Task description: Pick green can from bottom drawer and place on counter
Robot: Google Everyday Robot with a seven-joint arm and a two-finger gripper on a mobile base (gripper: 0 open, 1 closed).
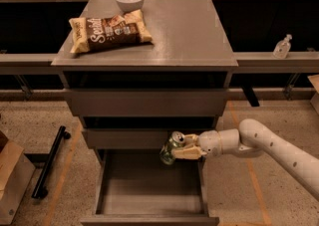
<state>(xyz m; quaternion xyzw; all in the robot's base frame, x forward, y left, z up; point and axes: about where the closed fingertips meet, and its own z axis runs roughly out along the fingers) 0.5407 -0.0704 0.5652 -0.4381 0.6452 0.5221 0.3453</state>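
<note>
The green can, with a silver top, is tilted in my gripper, which is shut on it. I hold it in the air above the open bottom drawer, in front of the middle drawer's face. My white arm reaches in from the right. The drawer's grey interior shows nothing else inside. The counter is the grey cabinet top above, well higher than the can.
A brown chip bag and a white bowl lie on the counter's left and back. A clear bottle stands on the right ledge. A black bar and a cardboard box lie on the floor at left.
</note>
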